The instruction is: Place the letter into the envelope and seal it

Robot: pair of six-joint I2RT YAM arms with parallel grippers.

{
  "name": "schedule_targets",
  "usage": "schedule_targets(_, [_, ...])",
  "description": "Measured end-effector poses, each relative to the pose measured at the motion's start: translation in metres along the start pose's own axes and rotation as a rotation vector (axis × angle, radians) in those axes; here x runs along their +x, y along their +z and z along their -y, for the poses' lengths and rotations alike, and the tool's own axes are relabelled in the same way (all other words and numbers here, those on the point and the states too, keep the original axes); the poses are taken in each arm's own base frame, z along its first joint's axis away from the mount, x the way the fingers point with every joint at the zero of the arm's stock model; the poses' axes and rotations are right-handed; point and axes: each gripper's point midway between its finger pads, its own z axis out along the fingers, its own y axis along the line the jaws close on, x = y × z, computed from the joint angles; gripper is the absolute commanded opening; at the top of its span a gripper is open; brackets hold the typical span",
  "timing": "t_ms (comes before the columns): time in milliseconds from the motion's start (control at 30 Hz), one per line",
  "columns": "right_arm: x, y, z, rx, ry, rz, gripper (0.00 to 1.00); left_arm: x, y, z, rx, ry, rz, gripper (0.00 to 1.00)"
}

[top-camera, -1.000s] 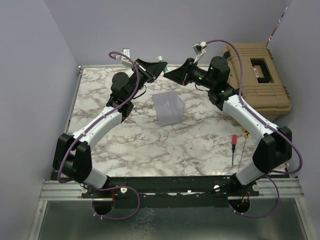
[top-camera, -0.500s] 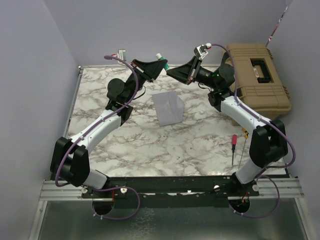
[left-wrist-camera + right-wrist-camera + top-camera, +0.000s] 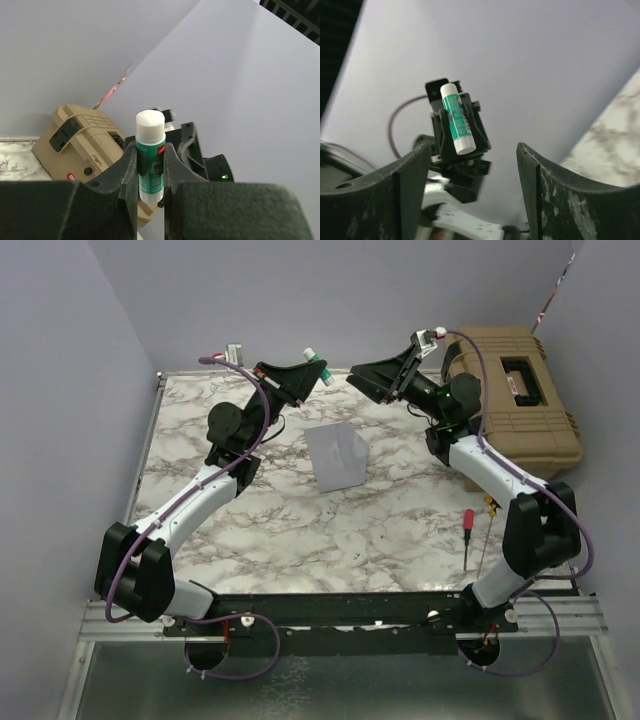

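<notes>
The grey-lavender envelope (image 3: 336, 455) lies on the marble table (image 3: 250, 530) at its middle, with its flap slightly raised. The letter is hidden. My left gripper (image 3: 312, 370) is raised at the back, shut on a green and white glue stick (image 3: 314, 361). The left wrist view shows the glue stick (image 3: 150, 150) upright between the fingers (image 3: 127, 170). My right gripper (image 3: 358, 376) faces it from the right, open and holding nothing. In the right wrist view the glue stick (image 3: 457, 120) shows beyond the wide-apart fingers (image 3: 535, 180).
A tan toolbox (image 3: 520, 390) stands at the back right, close to my right arm. A red screwdriver (image 3: 467, 535) and a thin tool lie near the table's right edge. Lavender walls close in the left, back and right.
My right gripper was shut at the glue stick's end; it has opened and drawn back to the right. Both grippers have risen and moved apart.
</notes>
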Motion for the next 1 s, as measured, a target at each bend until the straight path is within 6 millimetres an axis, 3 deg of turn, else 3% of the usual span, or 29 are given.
schedule_targets(167, [0.01, 0.009, -0.013, 0.083, -0.47, -0.013, 0.7, 0.002, -0.001, -0.01, -0.047, -0.02, -0.004, 0.0])
schedule_targets(333, [0.034, 0.028, -0.036, 0.12, -0.965, 0.033, 0.58, 0.002, -0.003, -0.018, -0.1, -0.042, 0.002, 0.0])
schedule_targets(467, [0.038, 0.025, -0.02, 0.167, -1.243, 0.061, 0.47, -0.002, -0.004, -0.016, -0.111, -0.05, 0.015, 0.0])
schedule_targets(633, [0.024, 0.022, 0.009, 0.27, -1.448, 0.066, 0.42, -0.004, -0.005, -0.015, -0.116, -0.055, 0.017, 0.0])
schedule_targets(833, [0.022, 0.026, 0.006, 0.273, -1.588, 0.075, 0.59, -0.005, -0.005, -0.013, -0.115, -0.056, 0.021, 0.0])
schedule_targets(1000, [0.03, 0.032, 0.004, 0.244, -1.639, 0.063, 0.6, -0.007, -0.006, -0.013, -0.118, -0.055, 0.026, 0.0])
